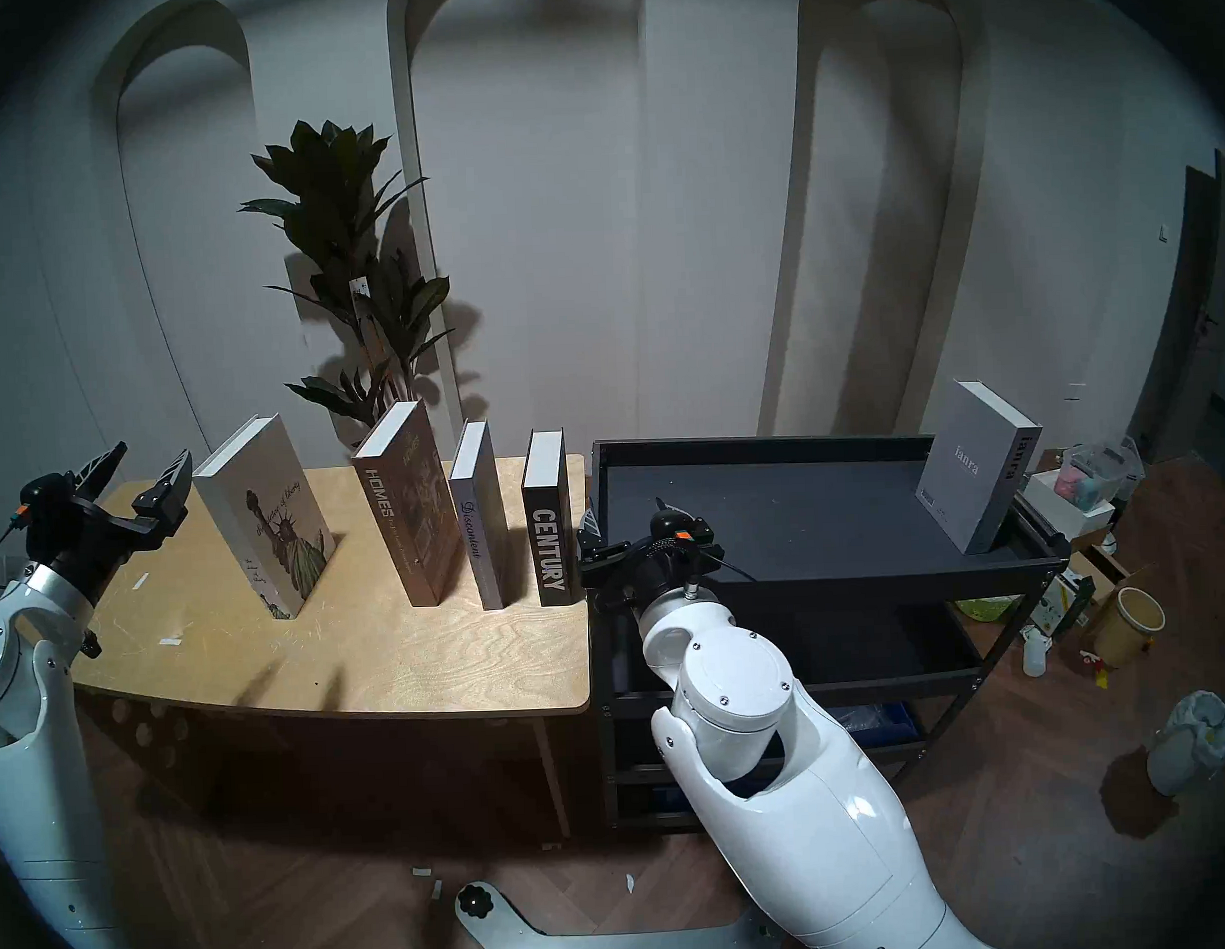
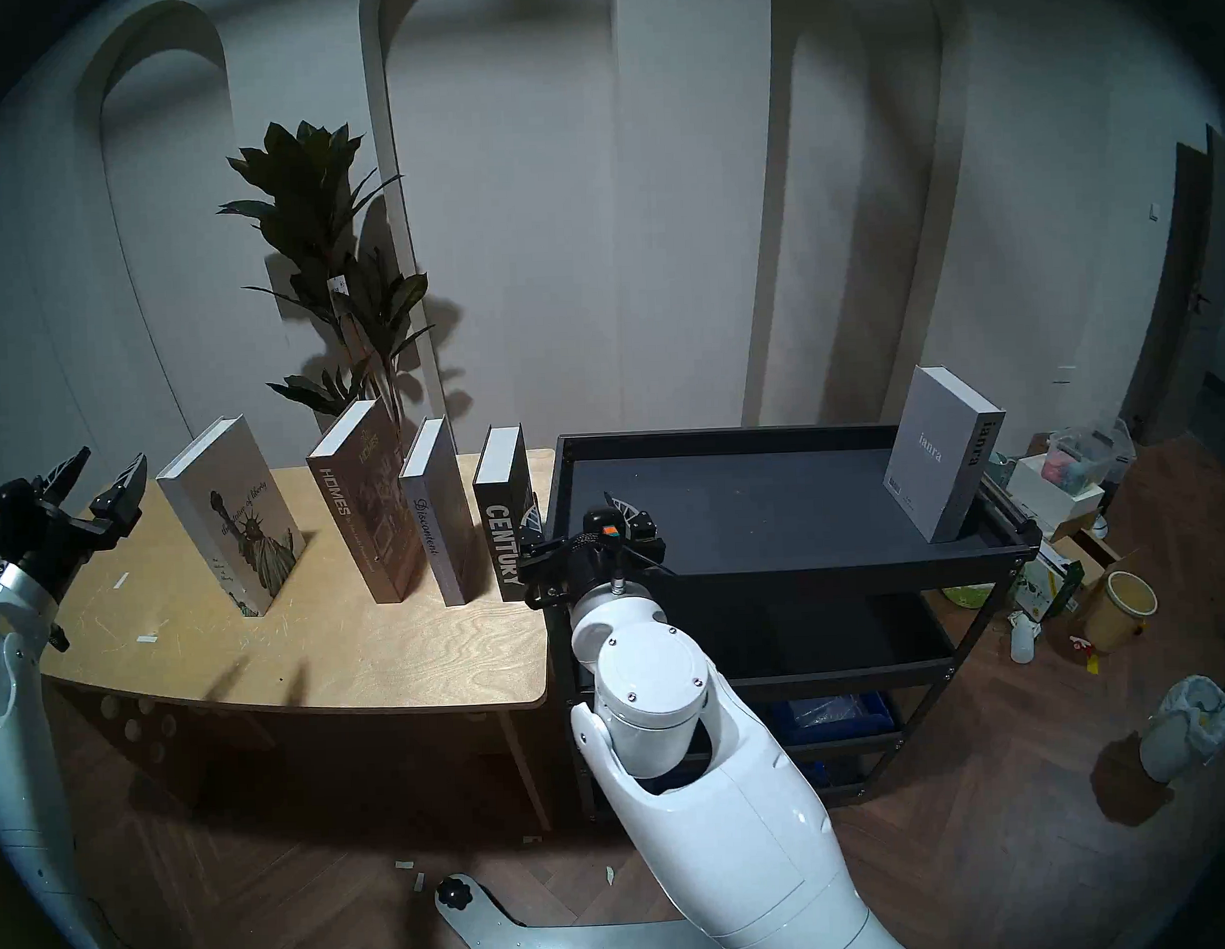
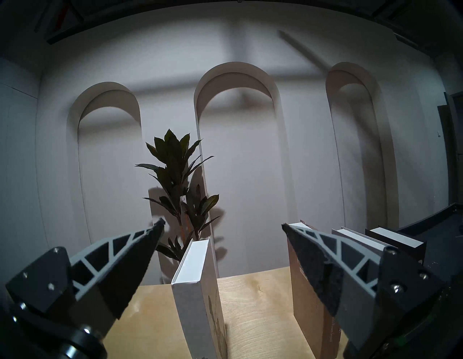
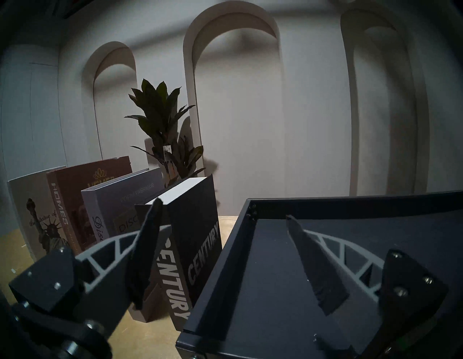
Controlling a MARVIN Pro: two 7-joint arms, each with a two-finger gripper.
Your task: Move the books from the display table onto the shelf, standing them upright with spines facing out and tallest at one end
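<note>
Books stood in two places when I looked: four upright on the display table (image 1: 366,652) and one on the shelf (image 1: 791,519). From my left along the table ran the white Statue of Liberty book (image 1: 268,517), well apart from the brown HOMES book (image 1: 406,502), then the grey Discontent book (image 1: 479,516) and the black CENTURY book (image 1: 549,517) nearest the table's right edge, spines turned toward me. The grey ianra book (image 1: 977,468) stood upright alone at the far right end of the shelf's top tray, spine out. My left gripper (image 1: 135,480) hung over the table's left end with its jaws spread wide and nothing between them; its wrist view looked past the Statue of Liberty book to a potted plant (image 1: 353,264) behind the table. My right gripper (image 4: 223,218) was level at the seam between table and shelf, jaws also spread and empty, its left finger (image 4: 146,250) in front of the CENTURY spine, the other over the tray. I could not tell whether that finger touched the book.
</note>
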